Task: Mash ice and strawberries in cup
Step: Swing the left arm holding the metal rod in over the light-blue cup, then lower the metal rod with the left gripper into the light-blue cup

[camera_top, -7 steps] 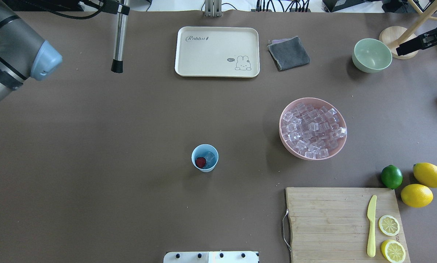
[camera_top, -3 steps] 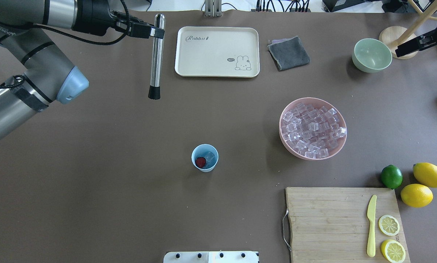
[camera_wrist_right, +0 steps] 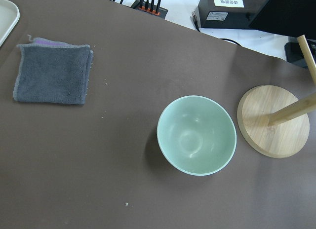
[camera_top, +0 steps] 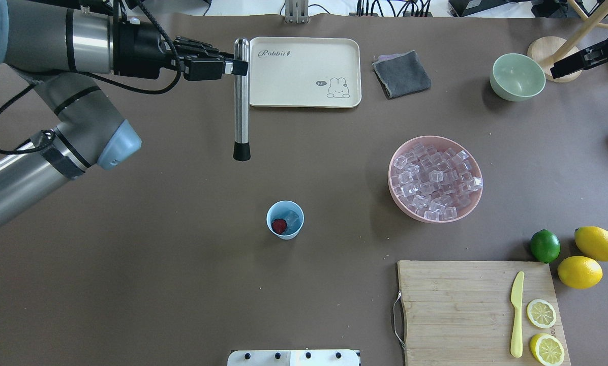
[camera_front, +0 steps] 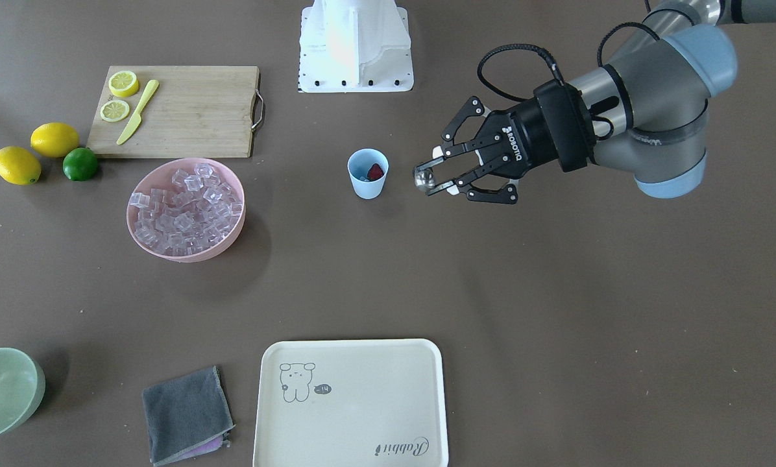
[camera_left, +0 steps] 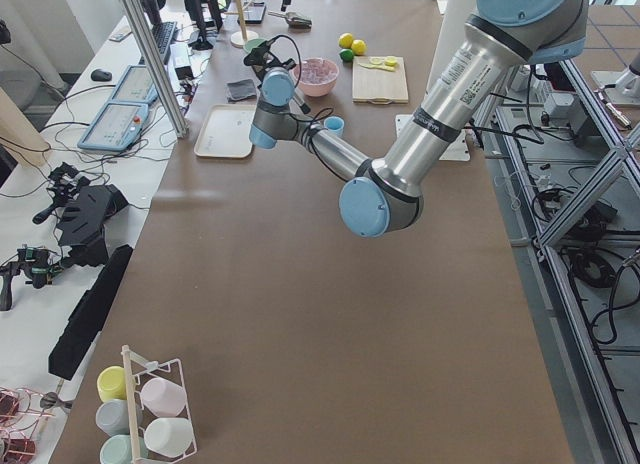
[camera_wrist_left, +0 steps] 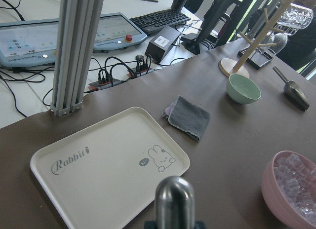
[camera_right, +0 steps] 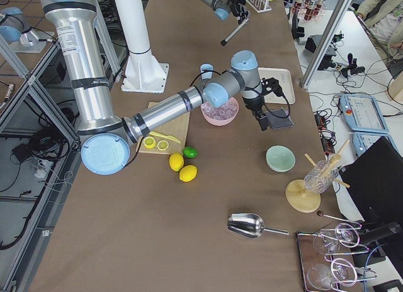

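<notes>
The light blue cup [camera_top: 285, 219] [camera_front: 368, 174] stands mid-table with one dark red strawberry [camera_top: 279, 225] [camera_front: 376, 172] and a clear ice cube [camera_top: 292, 218] inside. My left gripper [camera_top: 233, 66] [camera_front: 436, 176] is shut on a steel muddler [camera_top: 241, 101] [camera_wrist_left: 174, 199] with a black tip. The muddler hangs tilted above the table, off to the cup's left side and clear of it. More ice [camera_top: 435, 180] fills the pink bowl [camera_top: 391, 175]. My right gripper [camera_top: 568, 64] hovers by the pale green bowl [camera_wrist_right: 196, 134]. It is open.
A cream tray [camera_top: 304, 71] and a grey cloth [camera_top: 401, 73] lie at the far edge. The cutting board [camera_top: 461, 310], with a yellow knife [camera_top: 516, 315] and lemon slices, sits front right, beside a lime [camera_top: 545, 246] and whole lemons. A wooden stand [camera_top: 553, 53] is at the far right.
My left arm has swung in from the left, carrying the muddler rightward and closer to the cup. The cup and its contents have not moved.
</notes>
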Robot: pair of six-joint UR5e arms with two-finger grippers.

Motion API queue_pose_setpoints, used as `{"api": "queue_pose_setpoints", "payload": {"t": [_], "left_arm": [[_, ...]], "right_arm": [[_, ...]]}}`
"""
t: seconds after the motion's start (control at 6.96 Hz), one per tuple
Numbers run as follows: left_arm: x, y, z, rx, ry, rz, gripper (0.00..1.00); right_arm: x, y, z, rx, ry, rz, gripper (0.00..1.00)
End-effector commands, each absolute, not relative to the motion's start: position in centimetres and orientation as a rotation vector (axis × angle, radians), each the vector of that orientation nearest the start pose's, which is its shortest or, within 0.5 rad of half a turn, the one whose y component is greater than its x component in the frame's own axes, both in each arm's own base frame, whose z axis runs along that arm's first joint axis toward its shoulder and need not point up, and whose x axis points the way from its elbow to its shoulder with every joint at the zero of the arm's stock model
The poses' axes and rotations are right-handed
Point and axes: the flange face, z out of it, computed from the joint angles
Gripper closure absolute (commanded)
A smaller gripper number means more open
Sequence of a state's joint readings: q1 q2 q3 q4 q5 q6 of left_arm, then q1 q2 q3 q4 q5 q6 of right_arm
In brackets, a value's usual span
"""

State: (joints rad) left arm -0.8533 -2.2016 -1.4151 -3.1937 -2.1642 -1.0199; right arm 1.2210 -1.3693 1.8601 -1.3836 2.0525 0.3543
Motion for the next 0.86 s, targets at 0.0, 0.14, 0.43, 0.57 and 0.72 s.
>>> {"api": "queue_pose_setpoints", "payload": {"t": [0.0, 0.14, 0.43, 0.57, 0.72], "left_arm": [[39.8, -46.4, 20.8, 1.053, 1.932, 0.363, 1.00], [39.5, -46.1, 21.0, 1.074, 1.951, 0.374, 1.00], [39.7, -46.2, 24.2, 1.140, 1.898, 0.403, 1.00], [39.7, -46.3, 24.4, 1.174, 1.876, 0.421, 1.00], [39.6, -46.5, 24.3, 1.266, 1.832, 0.414, 1.00]], "right_arm": [[-11.0, -56.1, 40.0, 0.472, -0.649, -0.154, 0.00], [-11.0, -56.1, 40.0, 0.476, -0.642, -0.152, 0.00], [-10.9, -55.9, 39.7, 0.483, -0.642, -0.152, 0.00], [-10.8, -55.8, 39.4, 0.489, -0.644, -0.153, 0.00], [-10.8, -55.7, 39.3, 0.489, -0.647, -0.154, 0.00]]}}
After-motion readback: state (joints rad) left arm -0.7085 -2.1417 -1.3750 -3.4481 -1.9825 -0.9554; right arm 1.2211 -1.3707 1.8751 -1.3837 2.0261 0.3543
